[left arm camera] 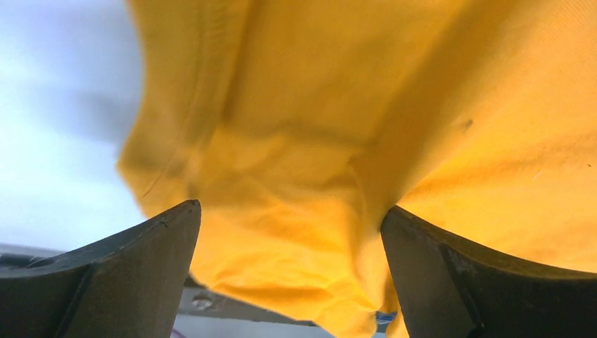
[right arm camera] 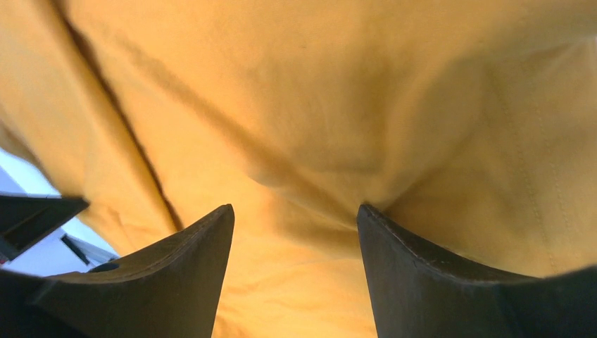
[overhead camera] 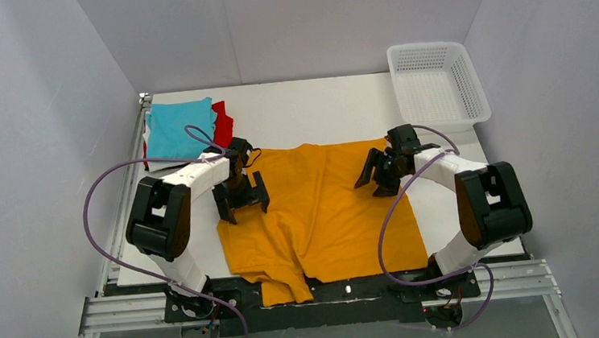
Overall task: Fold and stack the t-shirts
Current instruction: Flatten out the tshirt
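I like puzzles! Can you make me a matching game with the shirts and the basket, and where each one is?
Things:
1. orange t-shirt
2. turquoise t-shirt
3. red t-shirt
4. white basket

Places:
A. far right corner
B. spread out in the middle
C. folded, far left corner, on top
D. mostly hidden under another shirt

Pairs: 1-B, 2-C, 3-D, 4-A

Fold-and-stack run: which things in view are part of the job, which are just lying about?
Job:
- orange t-shirt, spread out in the middle
- turquoise t-shirt, folded, far left
- red t-shirt, showing at the turquoise one's edge

Lying about:
- white mesh basket, far right, nothing in it
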Controlling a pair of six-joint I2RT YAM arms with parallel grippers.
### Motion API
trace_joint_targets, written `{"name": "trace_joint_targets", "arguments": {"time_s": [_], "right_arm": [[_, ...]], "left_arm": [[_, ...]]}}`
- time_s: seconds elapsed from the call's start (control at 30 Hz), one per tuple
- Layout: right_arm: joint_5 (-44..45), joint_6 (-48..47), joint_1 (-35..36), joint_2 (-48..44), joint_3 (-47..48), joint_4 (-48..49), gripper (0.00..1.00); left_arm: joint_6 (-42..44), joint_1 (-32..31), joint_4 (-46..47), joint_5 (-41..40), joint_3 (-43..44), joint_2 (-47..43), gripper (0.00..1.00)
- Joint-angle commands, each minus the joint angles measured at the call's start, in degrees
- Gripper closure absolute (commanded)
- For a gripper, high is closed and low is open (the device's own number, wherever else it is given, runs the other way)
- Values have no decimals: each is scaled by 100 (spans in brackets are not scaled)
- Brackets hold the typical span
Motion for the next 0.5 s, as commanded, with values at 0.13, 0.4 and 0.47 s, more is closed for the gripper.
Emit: {"name": "trace_joint_targets", "arguments": {"time_s": [0.13,0.4,0.47], "right_arm": [[1951,235,-403,-407,485,-1578,20],[1779,-420,-467,-543,1191,-1462,24],[1501,-647,-408,-692,1216,-1121,24]], "left_arm": [[166,236,-1696,-1035,681,-706,0],[639,333,-1619,-864,2153,0,0],[722,403,-1423,-808,2317,273,0]]}}
